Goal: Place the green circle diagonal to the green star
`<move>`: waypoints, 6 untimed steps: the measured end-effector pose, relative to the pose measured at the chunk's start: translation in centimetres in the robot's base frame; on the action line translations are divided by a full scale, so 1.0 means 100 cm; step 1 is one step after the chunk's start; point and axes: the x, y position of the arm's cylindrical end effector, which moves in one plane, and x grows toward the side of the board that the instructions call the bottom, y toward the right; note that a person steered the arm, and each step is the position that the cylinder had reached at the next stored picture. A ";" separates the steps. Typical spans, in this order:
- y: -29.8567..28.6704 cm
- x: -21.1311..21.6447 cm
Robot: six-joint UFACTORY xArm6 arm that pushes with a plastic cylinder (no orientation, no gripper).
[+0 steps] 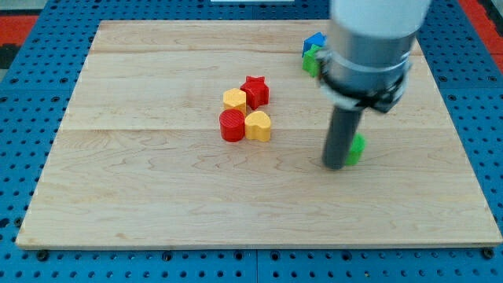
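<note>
My tip [336, 165] rests on the wooden board [157, 196] at the view's right. A green block [357, 149] sits right behind it on its right side, touching or nearly touching the rod; most of it is hidden, so I cannot tell its shape. Another green block [312, 60] lies near the view's top, beside a blue block [315, 40], partly hidden by the arm [369, 47]; its shape is unclear too.
A tight cluster sits near the board's middle: a red star [255, 91], a yellow block [234, 100], a red cylinder [232, 125] and a yellow heart [258, 126]. A blue pegboard [23, 118] surrounds the board.
</note>
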 end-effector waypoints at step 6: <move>0.060 -0.076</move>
